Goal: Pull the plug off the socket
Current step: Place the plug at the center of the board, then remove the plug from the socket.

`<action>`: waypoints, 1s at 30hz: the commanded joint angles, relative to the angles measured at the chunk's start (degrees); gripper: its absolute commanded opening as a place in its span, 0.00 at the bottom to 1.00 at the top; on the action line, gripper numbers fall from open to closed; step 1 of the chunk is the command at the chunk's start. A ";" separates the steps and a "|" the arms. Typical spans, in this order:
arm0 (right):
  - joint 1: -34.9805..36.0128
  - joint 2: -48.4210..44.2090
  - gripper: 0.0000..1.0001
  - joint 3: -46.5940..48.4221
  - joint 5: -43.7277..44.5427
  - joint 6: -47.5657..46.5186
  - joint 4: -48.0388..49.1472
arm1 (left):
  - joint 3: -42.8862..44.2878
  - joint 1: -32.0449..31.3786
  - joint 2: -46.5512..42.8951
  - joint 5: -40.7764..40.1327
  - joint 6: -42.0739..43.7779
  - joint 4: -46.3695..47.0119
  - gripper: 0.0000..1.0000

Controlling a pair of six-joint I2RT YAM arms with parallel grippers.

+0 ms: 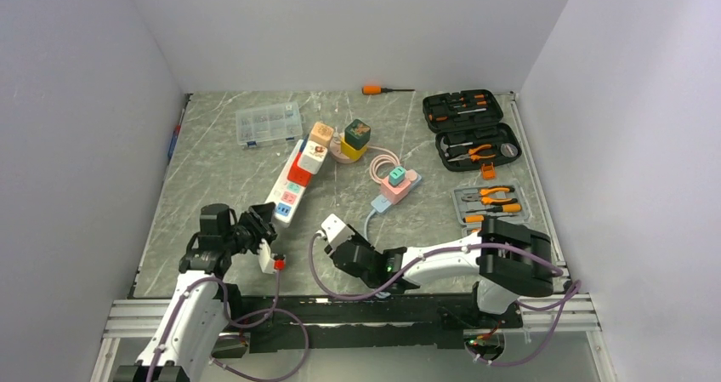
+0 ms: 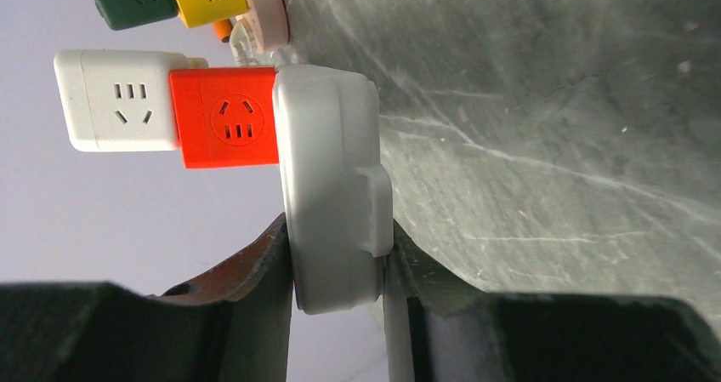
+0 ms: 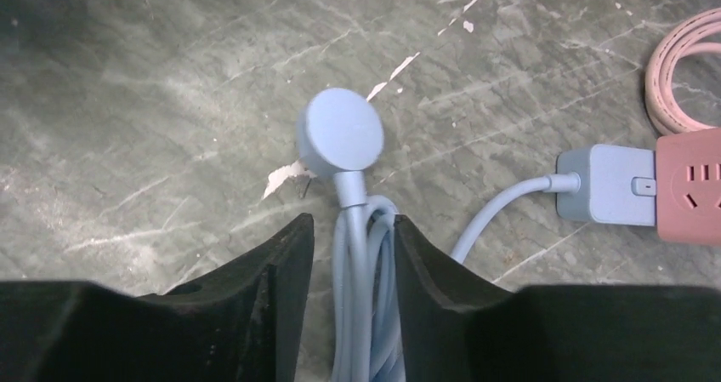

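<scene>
While clamping white strip (image 2: 327, 186) in left end effector (image 2: 340, 237), open right end effector (image 3: 350, 225), narrowly parted astride blue cord (image 3: 364, 263), to let go of unplugged blue plug (image 3: 605, 185), loose on tabletop; back away.

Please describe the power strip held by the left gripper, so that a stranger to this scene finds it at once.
On the grey table, look left of centre: a long white power strip runs diagonally from the left gripper, which clamps its near end. Unlike the short pink strip to its right, it carries a red cube adapter.
</scene>
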 commanded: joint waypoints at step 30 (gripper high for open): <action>-25.83 -21.74 0.79 6.95 -13.88 16.86 -21.70 | 45.56 -0.76 6.36 -7.27 -62.10 -48.46 0.99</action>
